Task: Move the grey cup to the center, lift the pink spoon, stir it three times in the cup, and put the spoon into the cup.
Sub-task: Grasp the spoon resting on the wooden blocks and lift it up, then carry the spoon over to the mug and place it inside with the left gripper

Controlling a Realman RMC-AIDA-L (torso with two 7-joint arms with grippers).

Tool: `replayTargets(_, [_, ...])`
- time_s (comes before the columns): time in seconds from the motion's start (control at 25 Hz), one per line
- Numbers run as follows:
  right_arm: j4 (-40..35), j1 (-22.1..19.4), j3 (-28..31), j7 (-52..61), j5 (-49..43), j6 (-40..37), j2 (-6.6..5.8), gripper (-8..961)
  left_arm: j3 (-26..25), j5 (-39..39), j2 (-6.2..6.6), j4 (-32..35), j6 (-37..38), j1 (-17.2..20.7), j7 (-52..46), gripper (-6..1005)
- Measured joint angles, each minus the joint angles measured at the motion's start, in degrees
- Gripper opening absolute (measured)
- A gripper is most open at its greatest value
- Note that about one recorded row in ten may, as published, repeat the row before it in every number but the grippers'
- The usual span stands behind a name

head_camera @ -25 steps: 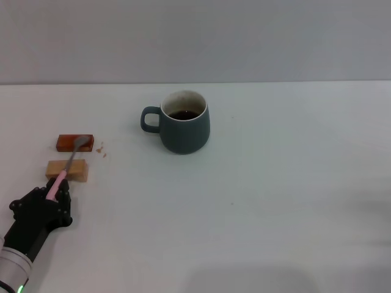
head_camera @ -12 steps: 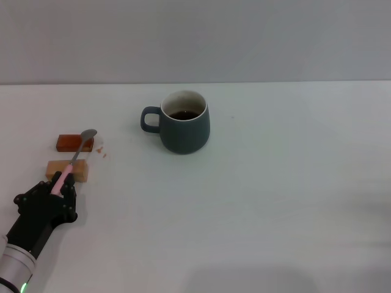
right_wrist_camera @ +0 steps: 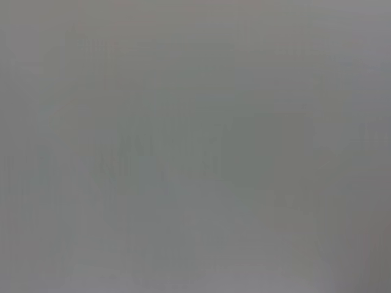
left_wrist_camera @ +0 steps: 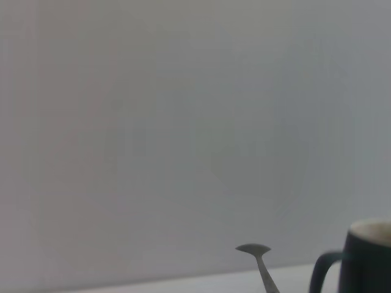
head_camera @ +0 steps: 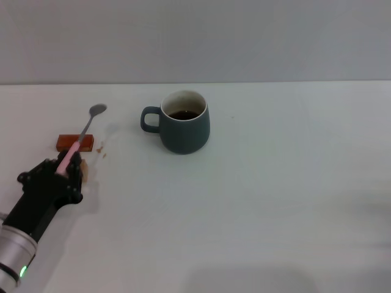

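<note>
Pink spoon (head_camera: 80, 135) now higher, handle pinched in left gripper (head_camera: 63, 170) fingers, left of grey cup (head_camera: 183, 122)

One grey cup (head_camera: 184, 123), one pink spoon (head_camera: 83, 133), two wooden blocks (head_camera: 76, 142), one gripper (head_camera: 60, 174).

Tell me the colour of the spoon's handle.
Pale pink, on the pink spoon held by the left claw; clearest in the head view.

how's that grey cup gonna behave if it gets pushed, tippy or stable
The grey cup looks squat and wide-bodied, so it would probably slide rather than tip. Dark liquid shows inside, so a quick shove might slosh it. It looks glazed, likely slippery to pinch, and the handle on one side could make it turn if pushed off-centre.
</note>
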Motion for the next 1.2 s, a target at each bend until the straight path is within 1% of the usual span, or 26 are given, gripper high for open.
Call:
replayTargets(0.04, [0.00,0.00,0.02,0.00,0.00,-0.02,0.00,-1,-0.10,0.48,0.67,-1.61,-1.07,0.24,0.01,171])
replayTargets(0.12, [-0.01,0.00,0.07,0.00,0.00,-0.06,0.00,-1,-1.02,2.03,3.45,-9.00,-5.91,1.45,0.27,171])
replayTargets(0.16, [0.04,-0.06,0.15,0.00,0.00,-0.13,0.00,-1,-3.19,4.62,6.72,-18.47,-13.07,3.34,0.38,171])
replayTargets(0.2, [0.04,-0.06,0.15,0.00,0.00,-0.13,0.00,-1,-3.19,4.62,6.72,-18.47,-13.07,3.34,0.38,171])
replayTargets(0.24, [0.07,-0.15,0.21,0.00,0.00,-0.20,0.00,0,-4.53,6.16,7.88,-22.68,-16.29,4.23,0.39,171])
replayTargets(0.28, [0.07,-0.23,0.30,0.00,0.00,-0.23,0.00,0,-6.37,8.09,9.13,-27.59,-21.08,5.51,0.30,171])
replayTargets(0.36, [0.08,-0.45,0.43,0.00,0.00,-0.26,0.00,0,-9.74,11.68,10.66,-36.08,-29.37,8.06,0.08,171])
replayTargets(0.4, [0.11,-0.55,0.47,0.00,0.00,-0.26,0.00,0,-9.74,11.68,10.66,-36.08,-29.37,8.06,0.08,171])
replayTargets(0.44, [0.13,-0.65,0.50,0.00,0.01,-0.27,0.00,0,-13.10,15.64,11.54,-45.15,-38.12,10.56,0.06,171])
replayTargets(0.52, [0.15,-0.83,0.54,0.00,0.00,-0.28,0.00,0,-15.09,18.21,11.90,-51.52,-45.02,11.97,0.19,171])
replayTargets(0.56, [0.15,-1.05,0.62,0.00,0.01,-0.39,0.00,0,-16.27,19.62,12.70,-58.17,-51.80,12.57,0.42,171])
replayTargets(0.6, [0.15,-1.05,0.62,0.00,0.01,-0.39,0.00,0,-16.27,19.62,12.70,-58.17,-51.80,12.57,0.42,171])
replayTargets(0.76, [0.13,-1.82,0.94,0.00,0.05,-1.85,-0.01,-1,-16.51,19.82,15.11,-68.18,-64.59,11.58,2.65,171])
replayTargets(0.84, [0.12,-1.95,1.13,0.00,0.06,-1.96,-0.03,-1,-17.08,19.72,14.85,-72.52,-71.57,10.38,6.43,171])
replayTargets(0.88, [0.13,-2.10,1.34,0.00,0.07,-2.12,-0.05,-1,-17.55,19.65,14.20,-74.23,-74.96,9.82,8.60,171])
replayTargets(0.92, [0.15,-2.20,1.51,0.00,0.08,-2.29,-0.06,-1,-17.55,19.65,14.20,-74.23,-74.96,9.82,8.60,171])
replayTargets(0.96, [0.16,-2.43,1.66,0.00,0.08,-2.50,-0.07,-1,-19.03,19.19,12.07,-77.80,-82.91,8.54,14.49,171])
replayTargets(1.0, [0.16,-2.43,1.66,0.00,0.08,-2.50,-0.07,-1,-19.69,18.73,11.02,-78.86,-85.74,8.09,17.20,171])
replayTargets(1.04, [0.16,-2.55,1.81,0.00,0.08,-2.50,-0.07,-1,-20.82,17.72,9.16,-80.52,-90.15,7.45,21.68,171])
replayTargets(1.08, [0.16,-2.67,1.92,0.00,0.08,-2.51,-0.08,-1,-20.82,17.72,9.16,-80.52,-90.15,7.45,21.68,171])
replayTargets(1.12, [0.16,-2.81,2.06,0.00,0.08,-2.52,-0.08,-1,-22.01,16.48,7.34,-81.52,-93.46,7.06,26.16,171])
replayTargets(1.16, [0.10,-2.97,2.19,0.00,0.09,-2.56,-0.09,-1,-26.31,12.81,1.53,-83.55,-101.14,6.46,38.31,171])
replayTargets(1.2, [0.10,-2.97,2.19,0.00,0.09,-2.56,-0.09,-1,-26.31,12.81,1.53,-83.55,-101.14,6.46,38.31,171])
